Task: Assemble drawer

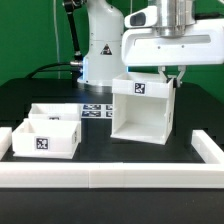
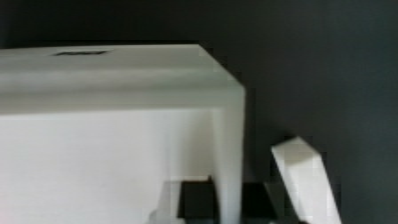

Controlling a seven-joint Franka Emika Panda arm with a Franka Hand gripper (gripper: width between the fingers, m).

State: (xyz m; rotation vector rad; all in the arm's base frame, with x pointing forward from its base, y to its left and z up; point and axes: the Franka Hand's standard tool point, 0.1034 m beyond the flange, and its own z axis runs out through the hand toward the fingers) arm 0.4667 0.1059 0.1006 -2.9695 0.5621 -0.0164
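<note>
The white drawer box, an open-fronted housing with a marker tag on its top, stands on the black table right of centre. My gripper comes down on the upper edge of its side wall on the exterior view's right. In the wrist view the box fills most of the frame, and my gripper straddles its thin wall with a dark finger on each side, shut on it. Two white drawer trays sit on the exterior view's left.
The marker board lies behind the trays, in front of the robot base. A white raised rim borders the table's front and its right side. A slanted white strip shows beside the gripped wall.
</note>
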